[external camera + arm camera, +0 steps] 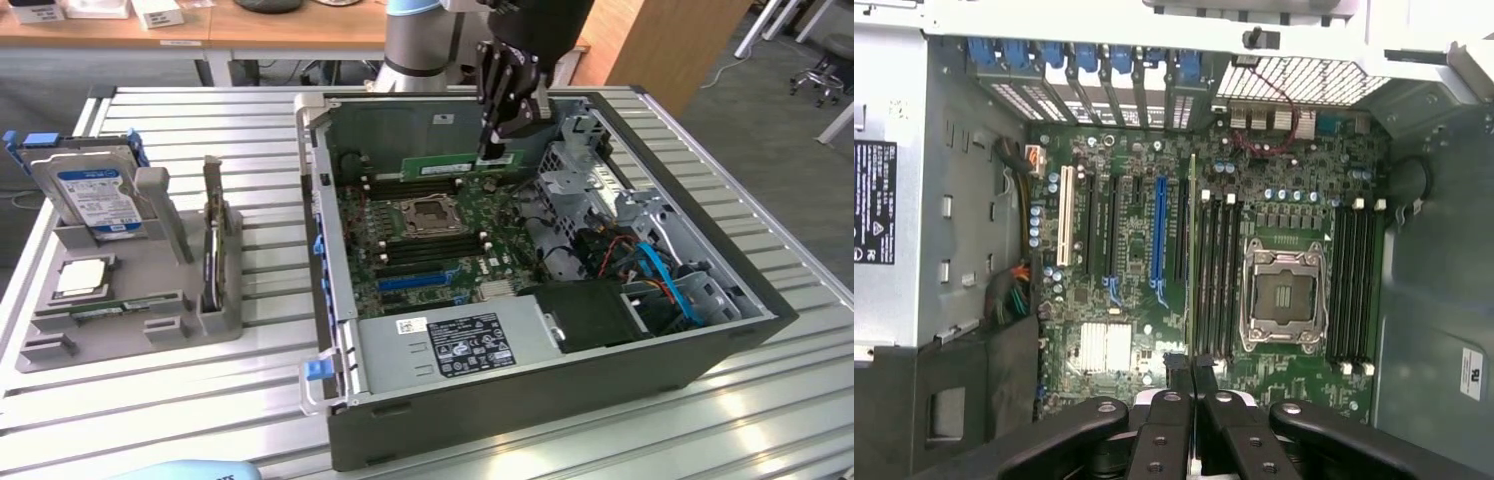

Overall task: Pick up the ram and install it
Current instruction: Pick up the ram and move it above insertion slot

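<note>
The arm reaches in from the far side of the slatted metal table (pixel 747 390), its wrist turned so that the gripper (pixel 494 152) points straight down into the open computer case (pixel 534 410). The black fingers are pinched together on the ram (pixel 447 167), gripping the green stick by its upper edge near the end towards the exterior view's right. The stick stands on edge with its long side level and looks raised above the motherboard (pixel 461 262). In the wrist view the gripper (pixel 1192 372) holds the ram (pixel 1192 250) edge-on as a thin green line, parallel to the black memory slots (pixel 1219 275) and just beside the bank next to the CPU socket (pixel 1284 295).
</note>
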Available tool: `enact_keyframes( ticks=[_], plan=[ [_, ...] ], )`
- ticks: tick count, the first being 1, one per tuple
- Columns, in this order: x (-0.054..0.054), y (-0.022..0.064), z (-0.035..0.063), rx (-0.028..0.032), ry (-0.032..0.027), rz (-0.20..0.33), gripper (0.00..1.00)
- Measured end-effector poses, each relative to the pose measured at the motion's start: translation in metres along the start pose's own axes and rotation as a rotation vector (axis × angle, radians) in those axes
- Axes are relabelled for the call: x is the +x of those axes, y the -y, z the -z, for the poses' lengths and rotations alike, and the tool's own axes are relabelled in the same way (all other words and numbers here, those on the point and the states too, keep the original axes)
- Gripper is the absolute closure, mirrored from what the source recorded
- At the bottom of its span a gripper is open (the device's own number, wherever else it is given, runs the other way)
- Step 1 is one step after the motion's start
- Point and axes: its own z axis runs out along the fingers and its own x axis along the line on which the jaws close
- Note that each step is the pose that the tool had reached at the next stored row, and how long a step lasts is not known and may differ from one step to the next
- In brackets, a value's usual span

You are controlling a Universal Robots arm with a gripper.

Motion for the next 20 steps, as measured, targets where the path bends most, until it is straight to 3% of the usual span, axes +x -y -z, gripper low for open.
enact_keyframes(
  ticks=[7, 20],
  plan=[
    [-0.001, 0.0036, -0.0001, 0.0001, 0.0001, 0.0, 0.88],
    [-0.015, 0.0042, -0.0017, 0.0001, 0.0001, -0.002, 0.88]
  ],
)
